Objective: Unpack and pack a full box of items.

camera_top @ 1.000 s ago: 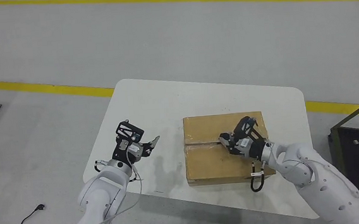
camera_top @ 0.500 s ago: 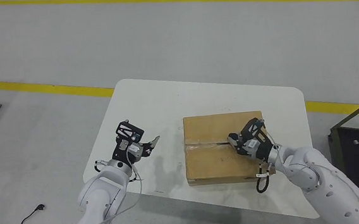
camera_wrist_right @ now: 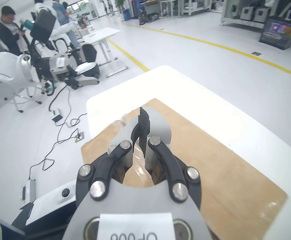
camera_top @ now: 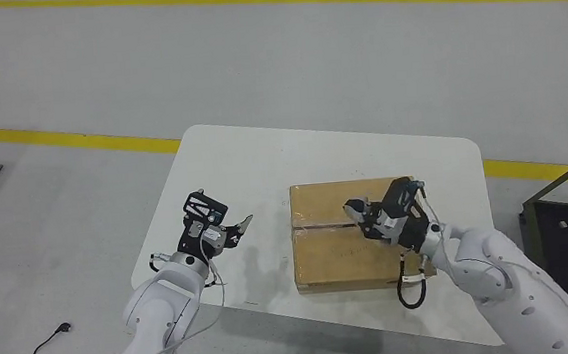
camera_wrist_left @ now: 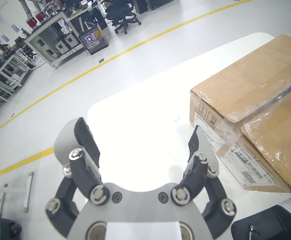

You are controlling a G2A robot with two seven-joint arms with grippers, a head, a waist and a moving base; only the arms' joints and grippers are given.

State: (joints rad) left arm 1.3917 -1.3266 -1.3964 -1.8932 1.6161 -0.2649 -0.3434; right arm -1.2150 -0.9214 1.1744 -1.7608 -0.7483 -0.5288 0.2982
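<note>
A closed brown cardboard box (camera_top: 331, 259) lies on the white table (camera_top: 233, 161), right of centre. Clear, wrinkled tape covers its middle seam. My right gripper (camera_top: 355, 212) hovers over the seam near the middle of the lid; in the right wrist view the right gripper (camera_wrist_right: 142, 118) is shut above the box (camera_wrist_right: 204, 147), and I see nothing between its fingers. My left gripper (camera_top: 233, 228) hangs open over bare table to the left of the box. In the left wrist view the left gripper (camera_wrist_left: 141, 134) is open, with the labelled end of the box (camera_wrist_left: 245, 91) a short way beyond it.
Bare table (camera_wrist_left: 136, 102) stretches left of the box and behind it. A black cable loop (camera_top: 408, 290) dangles from the right wrist at the box's near edge. A metal rack (camera_top: 567, 205) stands on the floor past the table's right end.
The right gripper slid back along the seam toward its arm, then came forward again and rose slightly above the lid. The left arm has not moved.
</note>
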